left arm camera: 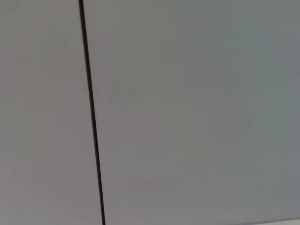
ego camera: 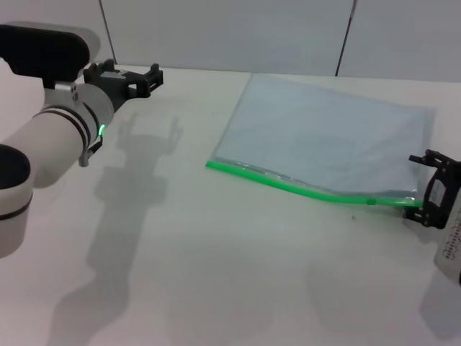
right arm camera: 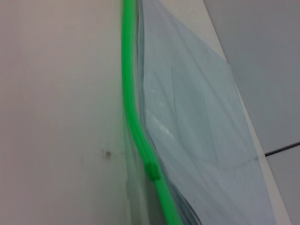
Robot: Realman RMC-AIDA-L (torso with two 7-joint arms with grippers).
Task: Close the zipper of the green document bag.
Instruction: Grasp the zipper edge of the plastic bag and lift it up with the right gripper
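Our left gripper (ego camera: 144, 78) hangs raised over the far left of the white table (ego camera: 216, 274), its fingers spread apart. The green document bag (ego camera: 331, 140) lies flat at centre-right, its zipper (ego camera: 288, 184) along the near edge. Our right gripper (ego camera: 431, 189) sits at the zipper's right end, open, not pinching it.

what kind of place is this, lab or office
Most likely a robot test bench in a lab: a bare white table, plain panelled wall behind, and a single green document bag laid out between the left gripper and right gripper.
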